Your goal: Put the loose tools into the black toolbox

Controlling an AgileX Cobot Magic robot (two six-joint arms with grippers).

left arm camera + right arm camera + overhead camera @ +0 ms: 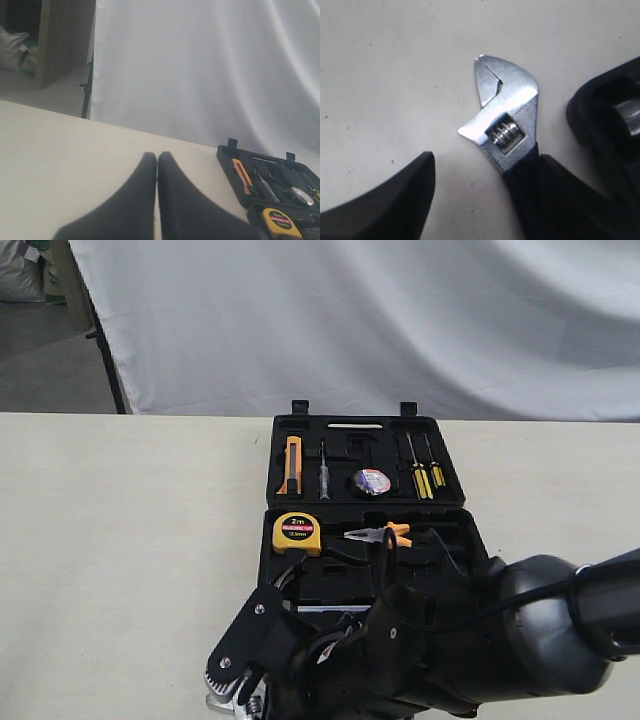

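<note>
at the near left corner of the black toolbox (436,426), hanging the right gripper (487,165) low over the silver adjustable wrench (507,107), fingers (390,210) spread apart with the wrench between them and clamping nothing (1 finger lying close along the black handle, contact impossible to tell). resting the wrench flat on the pale table (120,540), just outside the case, its silver head bare and its worm screw facing up. holding the left gripper (157,157) above bare table, apart from the toolbox, its 2 fingers pressed together on nothing. lying open in 2 halves: cradling the small black tape roll (372,482) in the far half beside an orange knife (292,465) and yellow-handled screwdrivers (425,478), and housing the yellow tape measure (297,533) and orange-handled pliers (380,535) in the near half.
</note>
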